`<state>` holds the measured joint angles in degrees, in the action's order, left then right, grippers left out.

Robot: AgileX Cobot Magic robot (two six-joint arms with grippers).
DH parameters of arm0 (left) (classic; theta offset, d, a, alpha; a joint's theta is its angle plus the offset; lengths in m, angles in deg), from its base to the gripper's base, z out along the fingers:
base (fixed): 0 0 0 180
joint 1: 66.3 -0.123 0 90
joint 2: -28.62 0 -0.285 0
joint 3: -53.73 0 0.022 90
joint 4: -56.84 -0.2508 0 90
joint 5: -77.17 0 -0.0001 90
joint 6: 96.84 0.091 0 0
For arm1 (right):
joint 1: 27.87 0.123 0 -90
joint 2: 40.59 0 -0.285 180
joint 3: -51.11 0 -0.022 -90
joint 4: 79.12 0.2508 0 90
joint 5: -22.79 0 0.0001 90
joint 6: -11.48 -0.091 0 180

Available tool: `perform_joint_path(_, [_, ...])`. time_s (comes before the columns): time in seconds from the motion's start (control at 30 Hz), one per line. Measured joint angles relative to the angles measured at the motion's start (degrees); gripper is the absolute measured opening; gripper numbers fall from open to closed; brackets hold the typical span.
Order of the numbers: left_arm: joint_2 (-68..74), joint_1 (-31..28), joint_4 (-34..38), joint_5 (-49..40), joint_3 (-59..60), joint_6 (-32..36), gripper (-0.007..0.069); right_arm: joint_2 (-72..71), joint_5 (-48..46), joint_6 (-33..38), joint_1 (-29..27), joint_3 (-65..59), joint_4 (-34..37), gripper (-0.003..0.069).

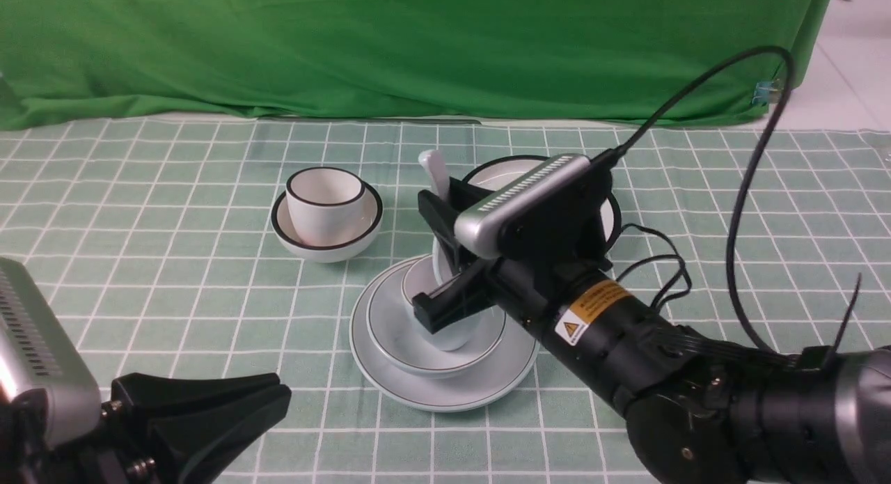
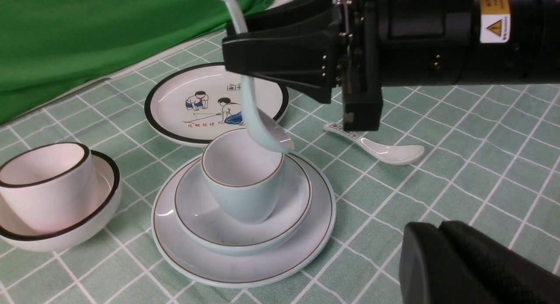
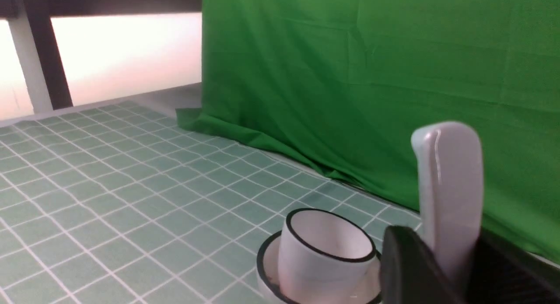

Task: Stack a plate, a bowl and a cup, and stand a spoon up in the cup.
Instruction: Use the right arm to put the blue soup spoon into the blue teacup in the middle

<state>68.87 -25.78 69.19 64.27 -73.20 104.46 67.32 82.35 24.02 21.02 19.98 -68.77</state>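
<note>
The plain plate (image 1: 445, 393) lies on the checked cloth with the plain bowl (image 1: 400, 338) in it and the pale blue cup (image 1: 456, 336) in the bowl; the stack shows fully in the left wrist view: plate (image 2: 245, 269), bowl (image 2: 197, 225), cup (image 2: 245, 194). My right gripper (image 1: 428, 254) is shut on the white spoon (image 2: 262, 133) and holds it upright, handle up (image 1: 433, 169), bowl end at the cup's far rim. The handle stands between the fingers in the right wrist view (image 3: 450, 194). My left gripper (image 1: 278, 397) is shut and empty, high at the front left.
A black-rimmed white cup (image 1: 326, 205) stands in a black-rimmed bowl (image 1: 292, 237) at the back left. A black-rimmed cartoon plate (image 2: 197, 103) lies behind the stack. A short spoon with characters (image 2: 385, 151) lies on the cloth to the right of the stack. Green cloth hangs at the back.
</note>
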Motion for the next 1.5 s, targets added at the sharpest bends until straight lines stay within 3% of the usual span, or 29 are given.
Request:
perform_joint_path(0.27, [0.0,0.0,0.0,0.0,0.0,0.0,0.0011,4.18,-0.1,-2.23,-1.68,3.63,-2.62,0.0165])
perform_joint_path(0.5, [0.0,0.0,0.0,0.0,0.0,0.0,0.0011,8.37,-0.42,-12.55,-6.47,4.63,-9.7,0.0165])
perform_joint_path(0.83, [0.0,0.0,0.0,0.0,0.0,0.0,0.0011,11.06,-0.43,-14.67,-6.93,4.63,-10.84,0.0165])
perform_joint_path(1.27, [0.0,0.0,0.0,0.0,0.0,0.0,0.0011,10.47,-0.65,-14.86,-6.93,4.41,-11.01,0.0346])
perform_joint_path(1.5, [0.0,0.0,-0.01,0.17,0.0,0.0,0.0011,1.46,-4.32,-14.93,-6.32,-0.33,-11.15,0.0388])
